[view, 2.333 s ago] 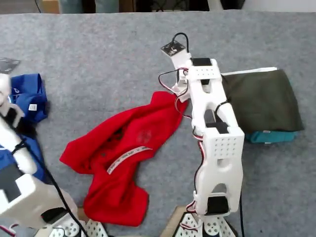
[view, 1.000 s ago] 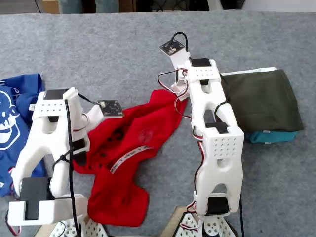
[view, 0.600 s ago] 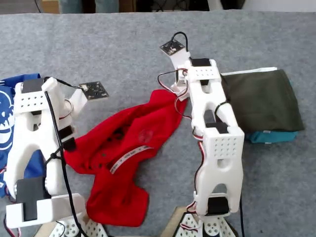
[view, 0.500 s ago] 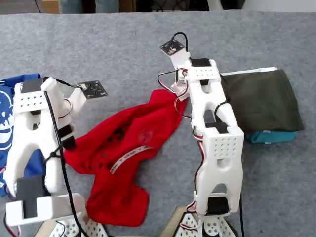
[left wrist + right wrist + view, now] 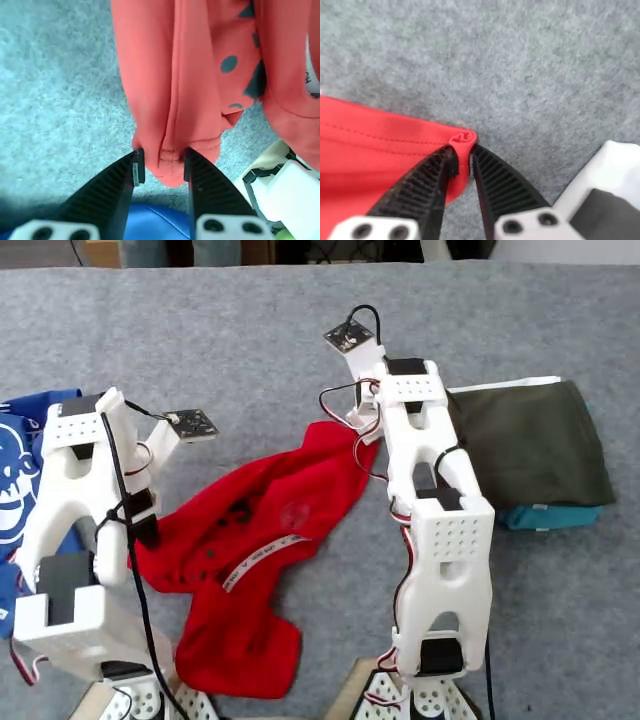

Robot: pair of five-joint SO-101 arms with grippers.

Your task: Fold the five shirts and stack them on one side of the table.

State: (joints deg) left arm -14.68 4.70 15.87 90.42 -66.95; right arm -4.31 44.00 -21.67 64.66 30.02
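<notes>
Nothing here can be read clearly. A white strip (image 5: 262,552) on the red shirt (image 5: 240,510), lower middle of the frame, carries lettering too small to make out. The blue shirt (image 5: 25,435) at the left edge bears a cut-off white print (image 5: 8,485).

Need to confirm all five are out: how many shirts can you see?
5: a red shirt mid-table; a blue shirt at the left edge; a green shirt folded at the right, atop a white shirt and a teal shirt.

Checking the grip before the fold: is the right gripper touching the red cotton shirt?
Touching. The right wrist view shows the right gripper pinched shut on a rolled corner of the red cotton shirt, with cloth between both fingertips.
</notes>
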